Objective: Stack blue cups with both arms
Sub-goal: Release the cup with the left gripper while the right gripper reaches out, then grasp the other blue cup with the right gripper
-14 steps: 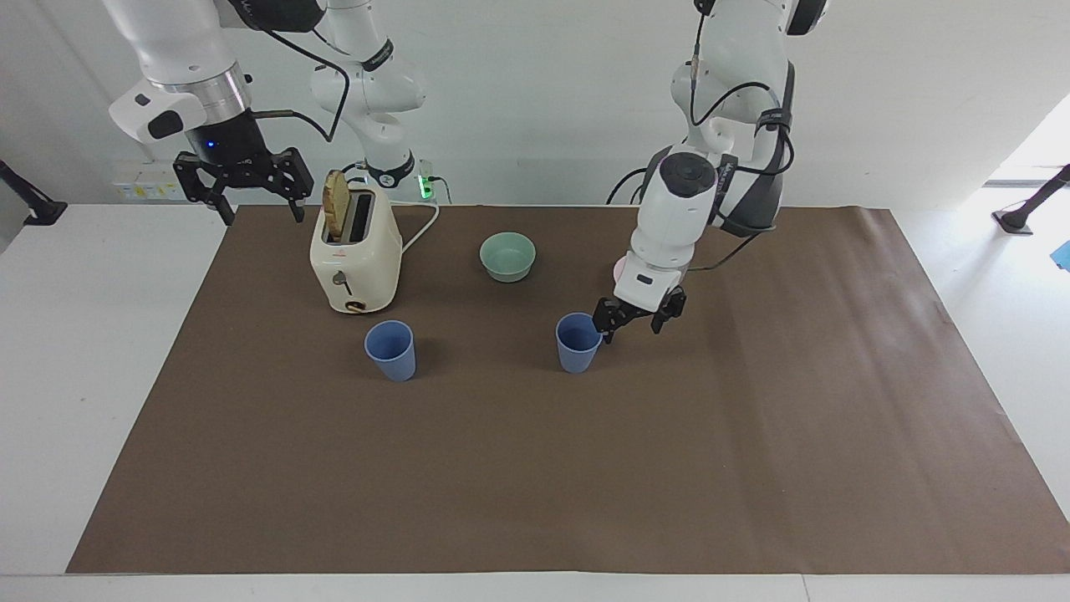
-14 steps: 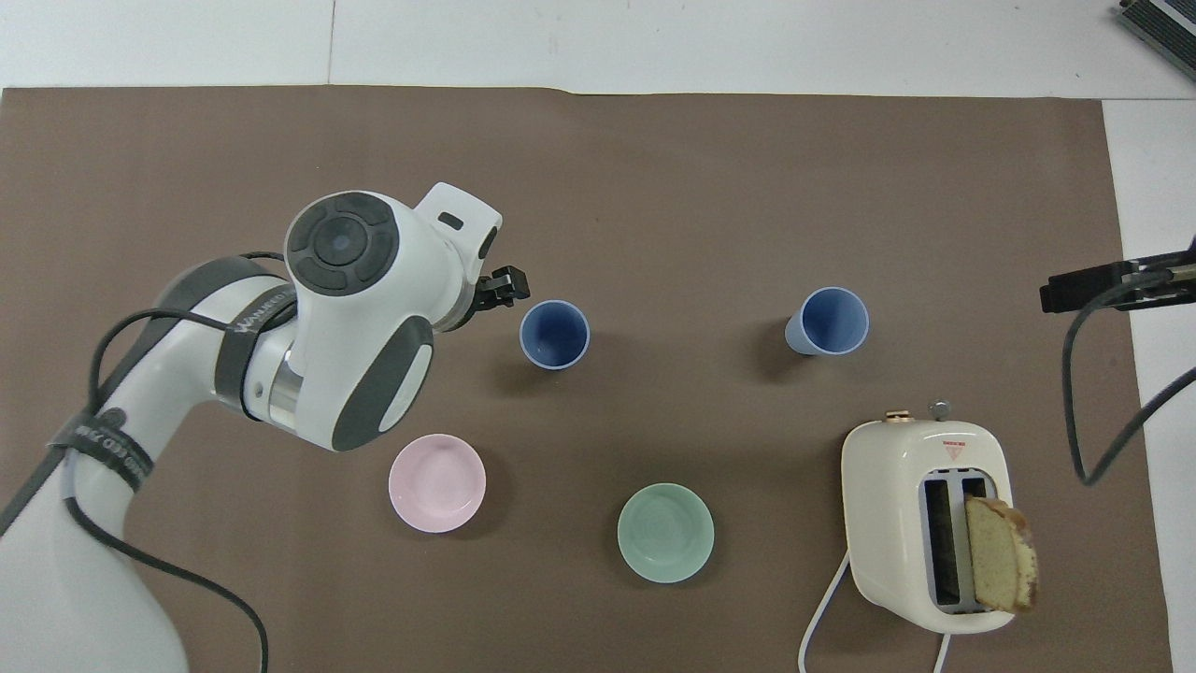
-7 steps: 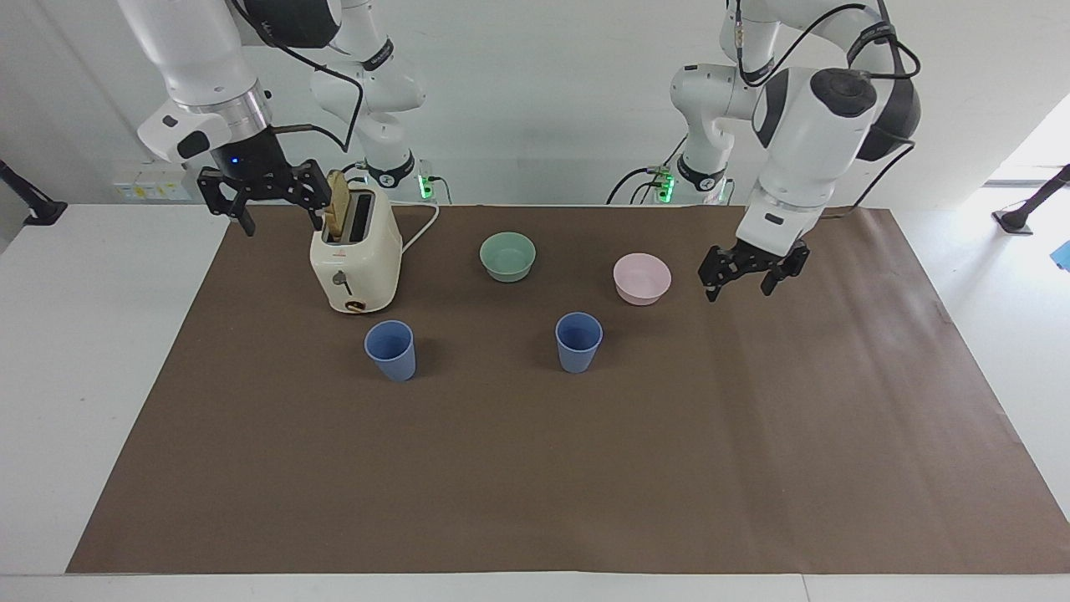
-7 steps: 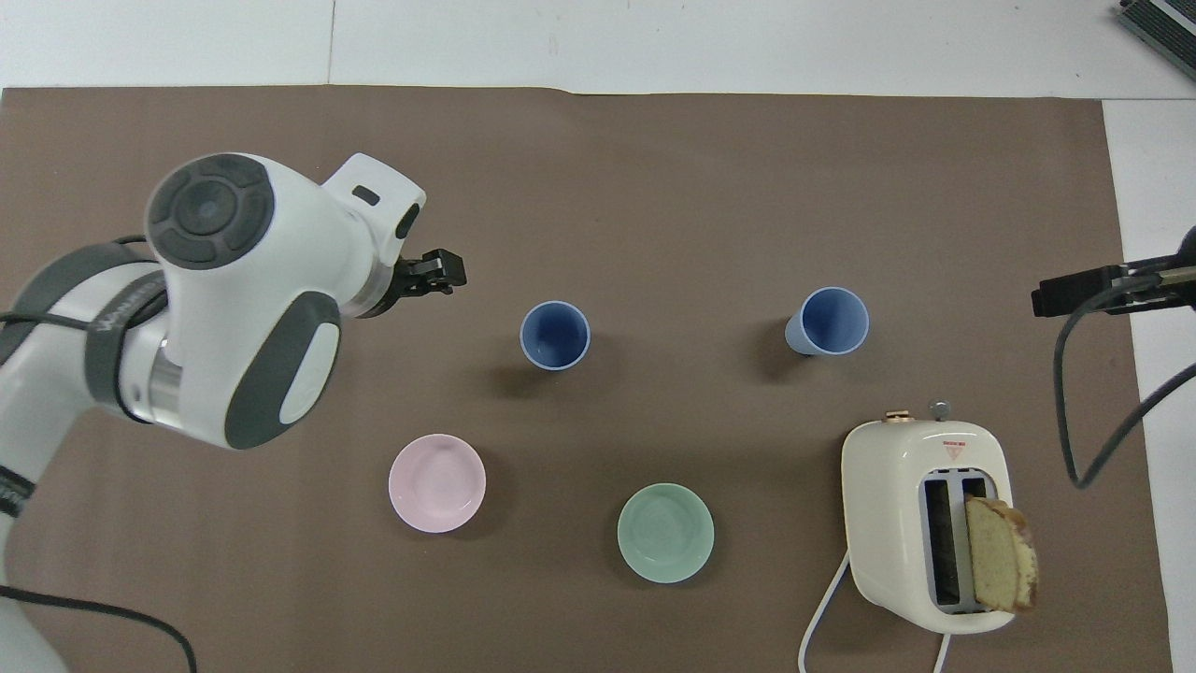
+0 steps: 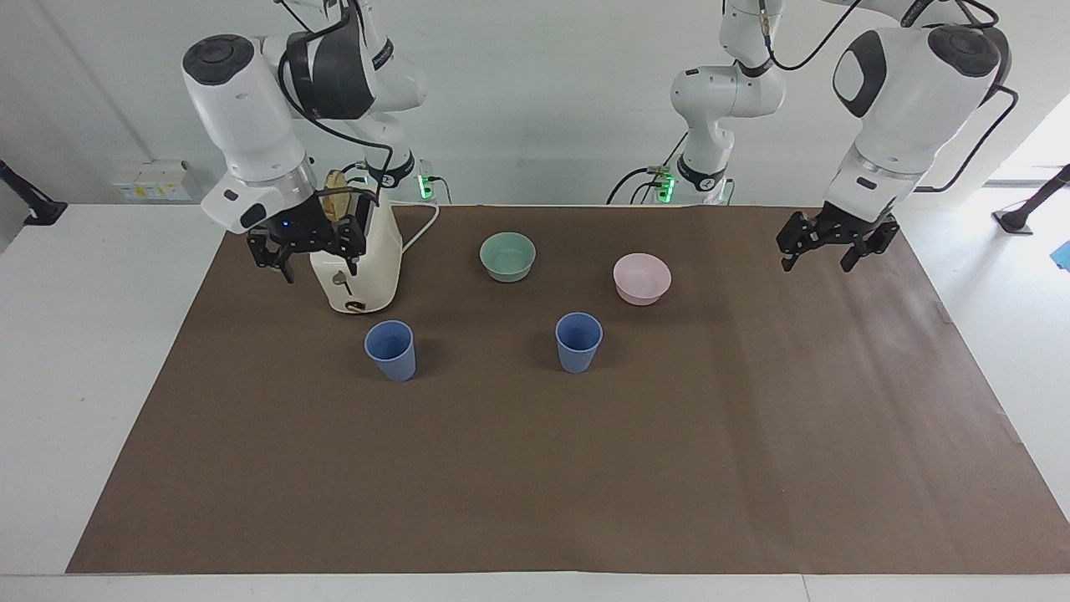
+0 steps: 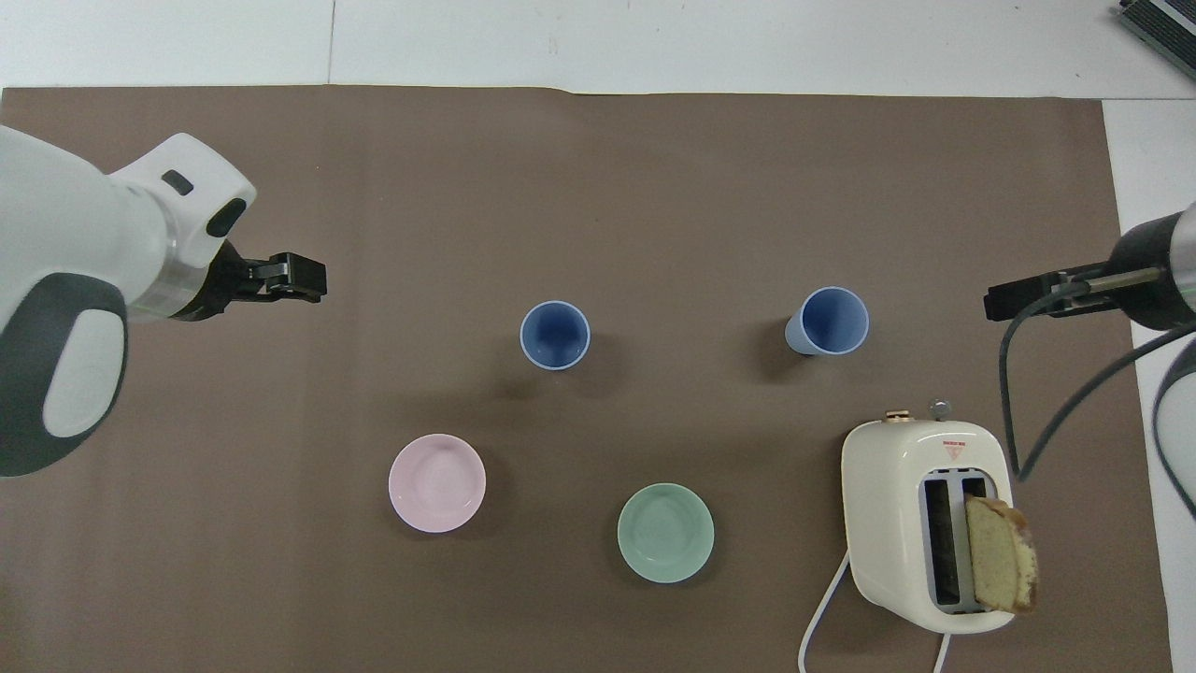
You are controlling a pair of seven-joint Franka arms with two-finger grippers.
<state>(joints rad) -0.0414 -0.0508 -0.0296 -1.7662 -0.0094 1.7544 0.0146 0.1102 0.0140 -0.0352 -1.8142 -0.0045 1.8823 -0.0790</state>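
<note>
- Since a second ago, the left gripper (image 5: 822, 249) has been drawn away from the blue cup (image 5: 578, 341) it stood beside and is now held over the mat's edge at the left arm's end, well apart from that cup.
- Its fingers are spread wide; nothing is held.
- Meanwhile the right gripper (image 5: 307, 255) has been brought down beside the toaster (image 5: 361, 266), wide open and empty.
- A second blue cup (image 5: 390, 349) is seen upright near the toaster, farther from the robots.
- Both cups are unstacked, well apart.
</note>
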